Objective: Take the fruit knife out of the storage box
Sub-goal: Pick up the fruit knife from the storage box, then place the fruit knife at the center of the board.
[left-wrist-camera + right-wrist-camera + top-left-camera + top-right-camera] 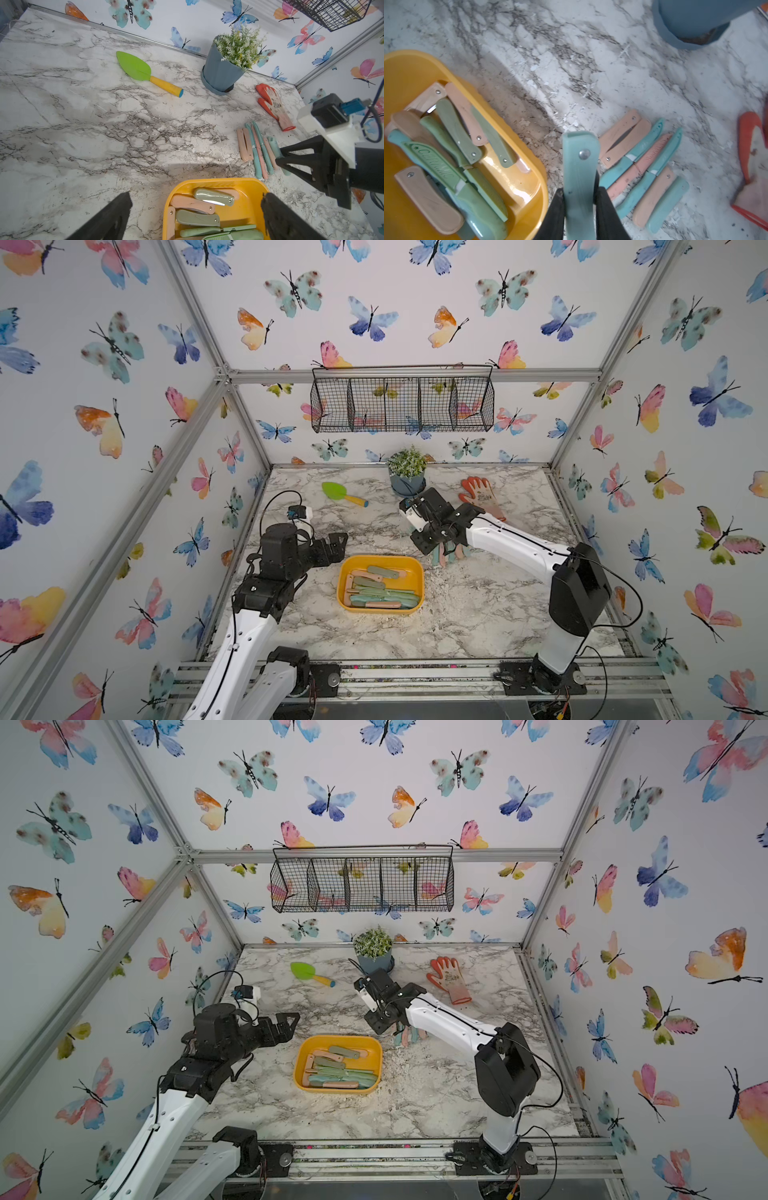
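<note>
The yellow-orange storage box (344, 572) (302, 1054) sits at the table's centre front, with several pastel folding and sheathed knives lying in it (197, 218) (452, 166). My right gripper (580, 191) (434, 547) is shut on a teal folded fruit knife (580, 166) (273, 143). It holds the knife outside the box, just beyond the box's far right corner. Beside it, a row of several knives (643, 166) (255, 149) lies on the marble. My left gripper (196, 199) (338, 543) hangs open at the box's far left side, with nothing in it.
A green trowel with a yellow handle (343, 493), a blue potted plant (407, 475) and an orange glove (482, 495) lie along the back of the table. A black wire basket (401, 402) hangs on the rear wall. Aluminium frame posts border the table.
</note>
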Robot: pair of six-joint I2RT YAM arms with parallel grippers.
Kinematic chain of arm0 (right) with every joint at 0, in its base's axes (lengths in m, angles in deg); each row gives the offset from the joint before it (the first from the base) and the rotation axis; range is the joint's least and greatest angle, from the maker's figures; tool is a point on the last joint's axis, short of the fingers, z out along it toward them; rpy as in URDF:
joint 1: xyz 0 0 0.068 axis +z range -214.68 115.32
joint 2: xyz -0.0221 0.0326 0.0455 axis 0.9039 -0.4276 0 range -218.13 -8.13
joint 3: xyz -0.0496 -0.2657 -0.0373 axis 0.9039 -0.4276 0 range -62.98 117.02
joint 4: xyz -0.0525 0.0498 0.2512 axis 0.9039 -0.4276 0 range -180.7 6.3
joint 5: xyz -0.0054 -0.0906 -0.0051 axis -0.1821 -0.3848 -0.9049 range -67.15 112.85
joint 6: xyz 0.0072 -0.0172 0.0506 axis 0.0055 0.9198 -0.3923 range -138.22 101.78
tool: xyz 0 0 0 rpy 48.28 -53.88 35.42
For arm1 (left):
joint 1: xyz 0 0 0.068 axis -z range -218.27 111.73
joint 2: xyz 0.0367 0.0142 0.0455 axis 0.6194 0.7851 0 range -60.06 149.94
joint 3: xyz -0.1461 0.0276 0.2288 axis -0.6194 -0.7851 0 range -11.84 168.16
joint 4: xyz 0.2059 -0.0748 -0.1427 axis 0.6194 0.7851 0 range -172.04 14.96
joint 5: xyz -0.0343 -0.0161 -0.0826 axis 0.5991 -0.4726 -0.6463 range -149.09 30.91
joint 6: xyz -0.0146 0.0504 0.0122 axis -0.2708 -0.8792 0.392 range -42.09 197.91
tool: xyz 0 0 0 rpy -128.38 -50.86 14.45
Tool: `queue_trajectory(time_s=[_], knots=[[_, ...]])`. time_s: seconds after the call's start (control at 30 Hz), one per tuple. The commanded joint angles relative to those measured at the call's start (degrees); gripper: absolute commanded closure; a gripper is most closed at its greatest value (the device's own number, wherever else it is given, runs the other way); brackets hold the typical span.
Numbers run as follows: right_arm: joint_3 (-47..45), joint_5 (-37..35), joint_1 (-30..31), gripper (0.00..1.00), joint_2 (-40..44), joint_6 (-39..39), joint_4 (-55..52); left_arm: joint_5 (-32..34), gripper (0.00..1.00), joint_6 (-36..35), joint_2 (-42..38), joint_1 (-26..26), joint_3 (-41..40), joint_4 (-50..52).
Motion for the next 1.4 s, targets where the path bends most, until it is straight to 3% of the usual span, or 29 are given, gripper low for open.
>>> queue_trajectory(time_s=[0.0,0.4,0.63,1.37], knots=[[-2.9,-1.7,-3.9,0.78,2.4,-4.6,1.0,-2.1,0.02,-0.7,0.3,0.4,-0.7,-1.1],[-12.9,4.4,-20.1,0.78,6.1,-9.5,6.0,-3.2,0.02,-0.8,1.2,1.4,-0.7,-1.2],[-15.9,7.6,-25.6,0.78,3.5,-9.8,7.6,-3.3,0.01,-0.9,1.6,1.4,-0.6,-1.1],[-15.9,11.0,-26.9,0.76,-4.9,-11.1,9.8,-2.6,0.02,-1.0,1.6,1.4,-0.6,-1.0]])
